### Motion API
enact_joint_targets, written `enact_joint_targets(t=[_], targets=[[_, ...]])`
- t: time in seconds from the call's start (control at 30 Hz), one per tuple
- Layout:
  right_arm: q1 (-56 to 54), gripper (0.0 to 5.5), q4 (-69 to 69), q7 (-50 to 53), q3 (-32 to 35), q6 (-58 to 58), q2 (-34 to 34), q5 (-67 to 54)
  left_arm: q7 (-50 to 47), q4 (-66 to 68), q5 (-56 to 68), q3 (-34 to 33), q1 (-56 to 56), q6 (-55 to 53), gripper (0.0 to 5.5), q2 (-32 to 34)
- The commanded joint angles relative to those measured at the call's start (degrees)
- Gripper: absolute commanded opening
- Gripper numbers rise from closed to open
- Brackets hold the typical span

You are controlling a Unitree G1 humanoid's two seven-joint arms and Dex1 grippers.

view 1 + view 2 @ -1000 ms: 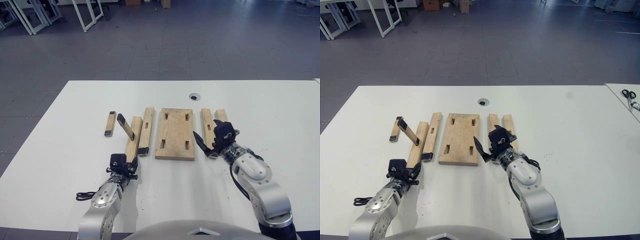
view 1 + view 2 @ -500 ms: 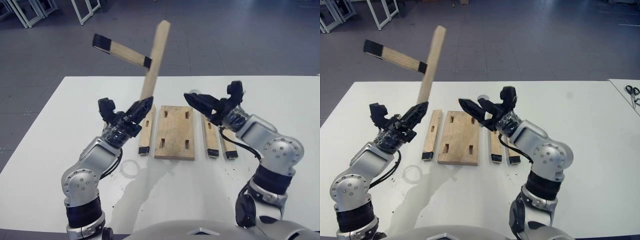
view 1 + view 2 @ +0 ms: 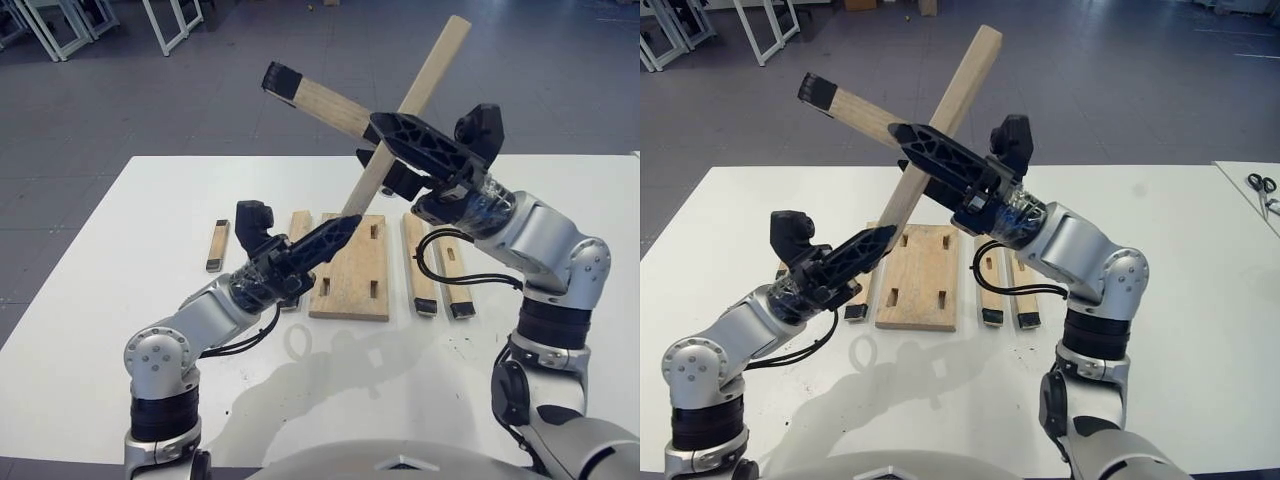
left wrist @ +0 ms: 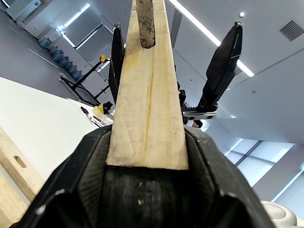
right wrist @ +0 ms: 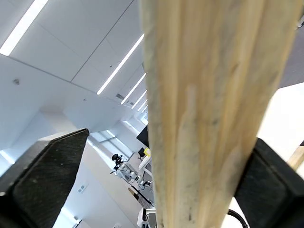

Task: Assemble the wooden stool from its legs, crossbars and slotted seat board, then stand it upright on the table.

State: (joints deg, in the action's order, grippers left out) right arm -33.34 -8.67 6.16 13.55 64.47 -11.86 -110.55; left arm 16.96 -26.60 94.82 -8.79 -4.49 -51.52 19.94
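my left gripper (image 3: 338, 230) is pinching the lower end of a pale wooden leg (image 3: 420, 85), held tilted in the air, with a black-tipped crossbar (image 3: 318, 98) seated in its slot; my right gripper (image 3: 392, 135) straddles that joint, fingers spread; beneath both lie the slotted seat board (image 3: 348, 270) and more legs (image 3: 418, 265) on the white table (image 3: 120, 270); grey floor beyond.

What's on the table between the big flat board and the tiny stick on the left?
One wooden leg lies flat between the seat board and the short stick, in the left eye view.
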Motion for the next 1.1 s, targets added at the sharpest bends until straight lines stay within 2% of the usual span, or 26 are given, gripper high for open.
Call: enact_joint_targets(t=[0.03, 0.17, 0.37, 0.5, 0.53, 0.67, 0.7, 0.73, 0.77, 0.8, 0.87, 0.9, 0.97, 1.1], targets=[[-3.66, 3.86, 1.26, -7.9, -0.43, 2.85, -4.7, -2.44, 0.8, 3.2, -2.94, -0.14, 2.42, -1.04, 2.04, 3.76], [-5.34, 3.12, 3.37, -13.97, -2.93, 6.43, -9.63, -2.44, 2.59, 3.89, -3.78, 0.15, 2.12, -1.17, 2.04, 5.3], [-4.59, 2.2, 3.29, -18.49, -5.79, 7.31, -13.42, -2.44, 3.68, 2.82, -4.88, 1.0, 2.6, -1.25, 2.04, 6.03], [-4.28, 2.13, 4.55, -15.88, -6.04, 5.04, -14.77, -2.44, 3.65, 1.71, -7.99, 0.97, 2.24, 0.0, 2.03, 6.69], [-3.68, 2.12, 4.62, -15.17, -5.94, 4.44, -15.31, -2.43, 3.6, 1.45, -6.79, 0.43, 1.99, 0.05, 2.43, 6.94], [0.05, 2.02, 4.48, -14.6, -5.25, 3.83, -19.92, -2.36, 4.37, 3.09, -4.32, -4.39, -0.13, 0.92, 3.19, 10.51], [0.93, 2.01, 4.71, -14.48, -4.8, 3.4, -21.29, -2.2, 3.85, 4.51, -6.08, -6.02, -1.38, 1.77, 3.35, 11.9], [1.6, 2.01, 4.74, -14.43, -4.19, 2.8, -22.27, -1.99, 4.48, 5.32, -13.24, -4.6, -2.79, 2.87, 3.53, 14.4], [2.05, 2.01, 4.63, -14.52, -3.78, 2.18, -22.94, -1.81, 5.2, 5.76, -21.45, -1.5, -4.05, 3.98, 3.57, 17.05], [2.39, 2.01, 4.32, -14.59, -3.36, 1.38, -23.33, -1.7, 6.18, 6.12, -33.64, 5.83, -5.75, 5.92, 3.6, 21.16], [2.52, 2.01, 3.72, -14.61, -3.08, 0.01, -23.41, -1.23, 7.69, 9.04, -61.21, 25.48, -10.51, 12.59, 3.6, 28.24], [2.29, 2.01, 3.73, -14.68, -3.17, -0.35, -23.29, -0.77, 8.66, 9.73, -68.52, 31.09, -11.95, 14.49, 3.6, 29.46], [1.92, 2.01, 3.61, -14.6, -3.1, -0.98, -23.15, 0.57, 10.86, 10.39, -78.34, 39.11, -14.65, 15.79, 3.6, 30.06], [1.48, 2.01, 3.42, -14.28, -2.88, -2.38, -23.1, 1.97, 13.11, 13.68, -88.48, 45.42, -17.98, 16.19, 3.6, 28.19]])
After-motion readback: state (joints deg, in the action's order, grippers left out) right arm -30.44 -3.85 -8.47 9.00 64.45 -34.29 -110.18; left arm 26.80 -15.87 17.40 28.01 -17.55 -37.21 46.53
